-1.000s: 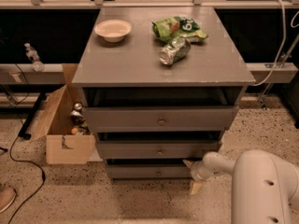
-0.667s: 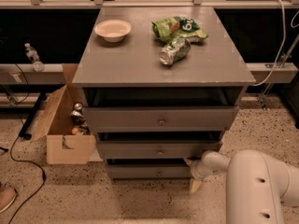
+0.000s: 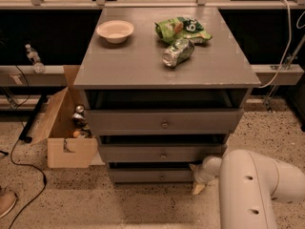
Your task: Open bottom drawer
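Note:
The bottom drawer [image 3: 152,175] is the lowest of three grey drawer fronts, shallow, with a small round knob [image 3: 162,177]. It stands nearly flush with the cabinet. My gripper [image 3: 196,179] is low at the drawer's right end, close to the floor, at the tip of my white arm [image 3: 252,190] that comes in from the lower right. One pale fingertip [image 3: 198,188] points down beside the drawer's right corner. The middle drawer [image 3: 162,152] and the top drawer [image 3: 164,121] sit above.
On the cabinet top [image 3: 119,61] lie a cream bowl [image 3: 115,31], a green chip bag [image 3: 182,28] and a crushed can [image 3: 177,52]. An open cardboard box [image 3: 66,128] stands left of the cabinet. A black cable [image 3: 19,156] runs on the speckled floor. A plastic bottle [image 3: 34,60] stands on the left ledge.
My arm has shifted slightly left toward the cabinet. The gripper stays at the bottom drawer's right end. The drawers have not visibly moved.

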`<state>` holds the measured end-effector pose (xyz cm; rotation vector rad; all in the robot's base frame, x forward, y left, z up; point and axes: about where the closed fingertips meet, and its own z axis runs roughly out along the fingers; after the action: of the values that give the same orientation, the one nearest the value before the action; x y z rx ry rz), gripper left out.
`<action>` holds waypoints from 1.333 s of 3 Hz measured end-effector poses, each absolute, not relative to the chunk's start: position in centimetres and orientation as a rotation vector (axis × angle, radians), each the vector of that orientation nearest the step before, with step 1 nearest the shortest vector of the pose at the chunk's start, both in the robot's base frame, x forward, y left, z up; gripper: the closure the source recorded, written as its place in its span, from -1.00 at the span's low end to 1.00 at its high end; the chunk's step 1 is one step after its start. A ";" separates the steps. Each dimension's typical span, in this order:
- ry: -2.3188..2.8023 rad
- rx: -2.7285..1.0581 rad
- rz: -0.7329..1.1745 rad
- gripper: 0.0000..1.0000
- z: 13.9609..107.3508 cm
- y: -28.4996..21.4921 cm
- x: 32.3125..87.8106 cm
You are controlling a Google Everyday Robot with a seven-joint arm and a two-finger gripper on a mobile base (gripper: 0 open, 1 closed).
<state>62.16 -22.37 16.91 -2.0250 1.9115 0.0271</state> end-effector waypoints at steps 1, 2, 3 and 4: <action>1.951 -2.018 -0.001 -0.21 16.7 -23.4 61.2; 1.963 -2.007 -0.023 0.26 17.4 -24.1 60.7; 1.963 -2.007 -0.023 0.88 18.4 -24.1 60.7; 1.963 -2.007 -0.023 1.00 18.9 -24.1 60.7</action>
<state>60.72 -24.05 18.95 -2.0067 1.9630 -0.0230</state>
